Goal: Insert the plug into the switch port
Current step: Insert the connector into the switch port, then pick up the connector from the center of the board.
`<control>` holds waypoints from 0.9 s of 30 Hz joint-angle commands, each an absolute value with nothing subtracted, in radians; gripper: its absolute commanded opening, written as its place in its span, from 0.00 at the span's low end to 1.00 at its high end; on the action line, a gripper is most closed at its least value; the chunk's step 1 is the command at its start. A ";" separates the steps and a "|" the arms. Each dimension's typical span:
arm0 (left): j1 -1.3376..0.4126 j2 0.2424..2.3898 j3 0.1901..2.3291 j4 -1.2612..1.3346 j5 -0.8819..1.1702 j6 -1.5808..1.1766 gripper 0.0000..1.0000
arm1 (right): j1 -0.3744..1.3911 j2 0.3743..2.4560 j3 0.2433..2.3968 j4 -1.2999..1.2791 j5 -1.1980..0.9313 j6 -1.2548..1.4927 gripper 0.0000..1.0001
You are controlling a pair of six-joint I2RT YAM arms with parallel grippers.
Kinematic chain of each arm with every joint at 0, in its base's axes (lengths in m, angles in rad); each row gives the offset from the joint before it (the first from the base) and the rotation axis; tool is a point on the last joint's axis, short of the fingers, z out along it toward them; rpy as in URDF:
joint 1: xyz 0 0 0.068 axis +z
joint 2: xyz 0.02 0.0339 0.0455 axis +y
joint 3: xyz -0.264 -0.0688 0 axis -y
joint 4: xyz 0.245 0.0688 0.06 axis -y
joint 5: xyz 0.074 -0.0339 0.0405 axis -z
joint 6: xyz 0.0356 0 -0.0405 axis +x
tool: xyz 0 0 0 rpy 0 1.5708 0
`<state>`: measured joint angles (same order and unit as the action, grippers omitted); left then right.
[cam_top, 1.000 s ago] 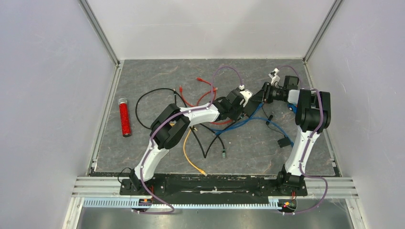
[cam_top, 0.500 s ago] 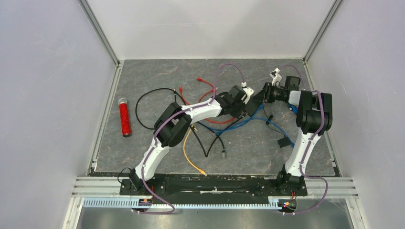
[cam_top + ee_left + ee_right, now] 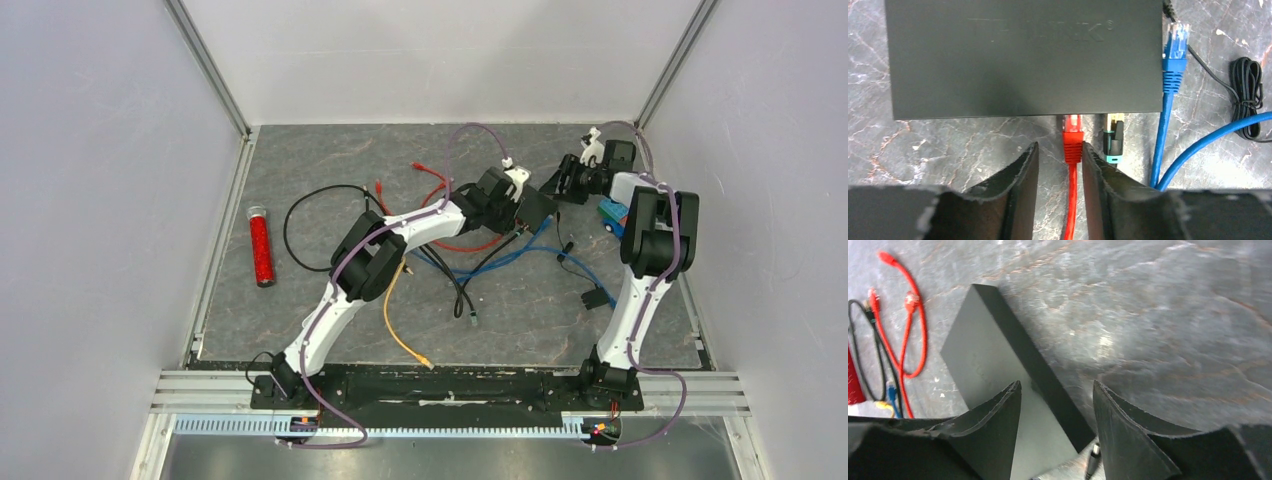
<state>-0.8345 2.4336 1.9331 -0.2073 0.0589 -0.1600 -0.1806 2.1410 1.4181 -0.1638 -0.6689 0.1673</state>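
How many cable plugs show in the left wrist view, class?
3. A red plug at the switch front, inside the left gripper; a teal plug just right of it; a blue plug loose beside the switch. Others may be hidden.

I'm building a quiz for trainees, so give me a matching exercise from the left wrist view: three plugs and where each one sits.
Things:
1 red plug
2 teal plug
3 blue plug

Places:
A beside the right end of the switch
B between the fingers of the left gripper
C at the switch edge, outside the fingers

Pairs: 1-B, 2-C, 3-A
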 commanded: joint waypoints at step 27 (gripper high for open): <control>-0.822 1.665 1.248 -0.229 0.047 -0.150 0.71 | -0.172 1.698 0.818 0.155 -0.522 0.390 0.53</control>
